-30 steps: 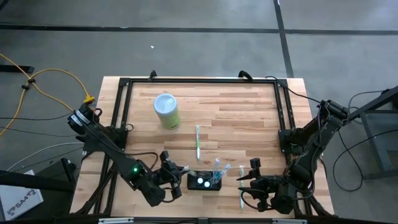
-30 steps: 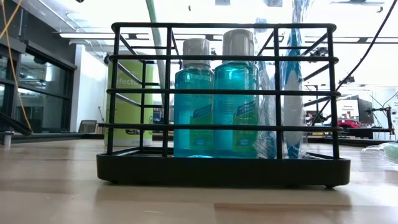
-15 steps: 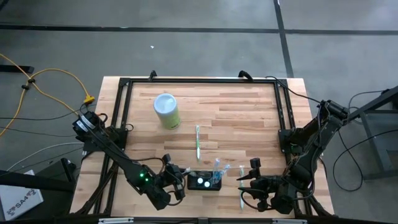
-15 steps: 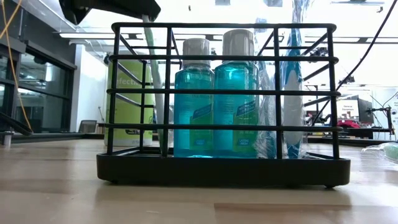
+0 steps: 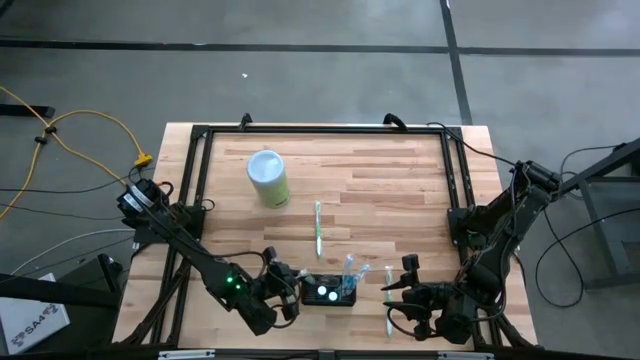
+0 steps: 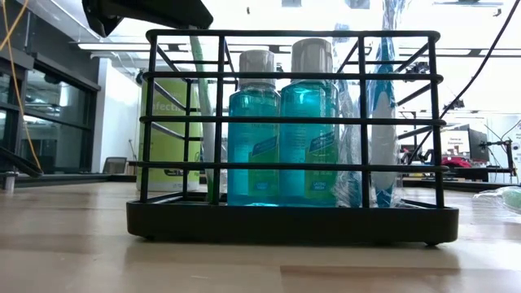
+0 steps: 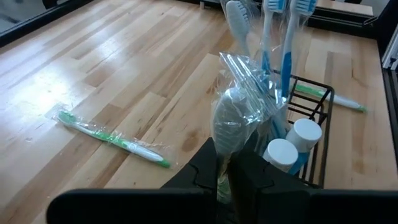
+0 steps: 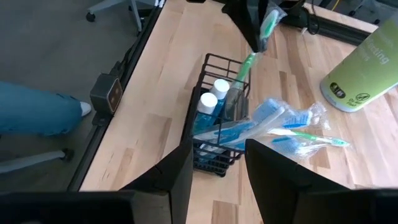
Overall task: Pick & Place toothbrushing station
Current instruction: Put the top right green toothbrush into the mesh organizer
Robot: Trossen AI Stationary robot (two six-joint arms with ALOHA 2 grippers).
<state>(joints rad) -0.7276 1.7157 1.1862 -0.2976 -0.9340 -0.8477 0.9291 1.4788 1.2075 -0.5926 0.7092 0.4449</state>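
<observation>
A wooden table (image 5: pixel 380 190) seen from above, with two dark robot arms reaching in from the lower left and lower right of the frame. The toothbrushing station (image 5: pixel 330 292), a small black wire rack, stands at the lower centre of the overhead frame, near the table's front edge; in the level view it fills the middle of the picture and holds two blue mouthwash bottles (image 6: pixel 281 122) and wrapped blue toothbrushes (image 6: pixel 381 106). The left gripper (image 5: pixel 285 285) sits just left of the rack, its fingers closed narrowly on a green toothbrush in a clear wrapper (image 7: pixel 231 121), which in the right wrist view slants down from the upper middle of the frame into the rack's far end. The step in hand looks like loading this brush into the station: its lower end seems already inside the wires, at the rack's base. The next move likely calls for letting go without the crinkled wrapper snagging on the top bar or clinging to the fingers. The right gripper (image 5: pixel 408 285) waits to the right of the rack, fingers apart and holding nothing. Another green toothbrush (image 5: pixel 318 228) lies loose at the centre of the overhead frame, a further wrapped brush (image 5: pixel 390 300) lies at lower right of the rack, and a pale green canister (image 5: pixel 268 178) stands in the upper left of the table.
</observation>
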